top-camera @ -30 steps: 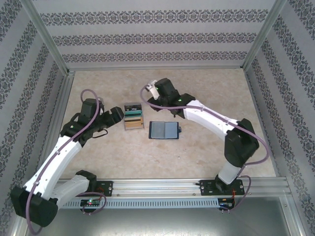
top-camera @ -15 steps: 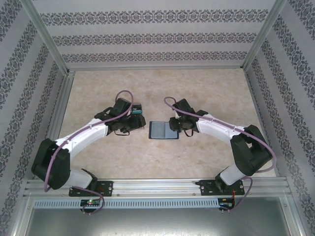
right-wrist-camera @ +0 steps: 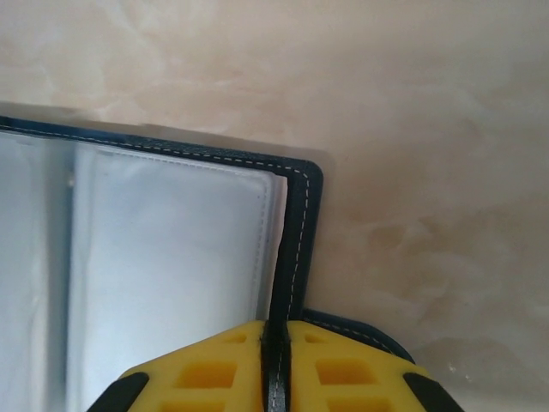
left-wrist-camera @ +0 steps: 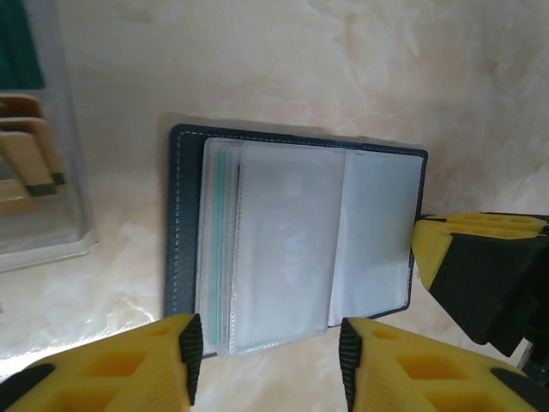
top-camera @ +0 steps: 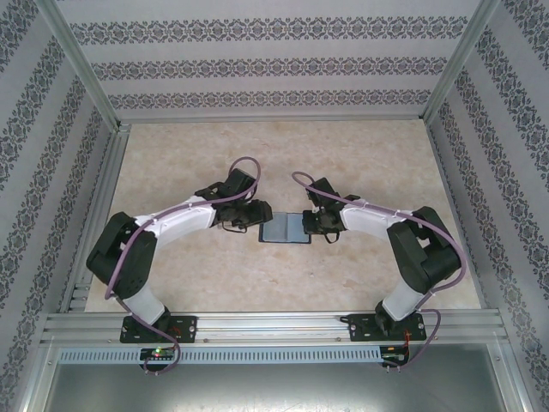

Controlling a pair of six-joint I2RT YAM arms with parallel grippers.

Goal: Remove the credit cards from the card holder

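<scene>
The card holder (top-camera: 286,228) lies open on the table, a dark navy cover (left-wrist-camera: 178,215) with clear sleeves (left-wrist-camera: 292,240). A teal credit card (left-wrist-camera: 220,223) shows edge-on inside the left sleeves. My left gripper (left-wrist-camera: 270,360) is open at the holder's left end (top-camera: 260,220), its yellow fingers either side of the sleeves' near edge. My right gripper (right-wrist-camera: 276,339) is shut on the stitched right edge of the cover (right-wrist-camera: 300,223), and it sits at the holder's right end (top-camera: 314,225). One of its yellow fingers (left-wrist-camera: 480,257) shows in the left wrist view.
A clear tray (left-wrist-camera: 51,215) with tan cards (left-wrist-camera: 26,163) and a teal one (left-wrist-camera: 15,43) stands just left of the holder. Aluminium frame posts and patterned walls ring the marble-look table (top-camera: 360,163).
Both arms have swung to the open holder. The right gripper has closed onto the cover's right edge. The left gripper has narrowed around the sleeves.
</scene>
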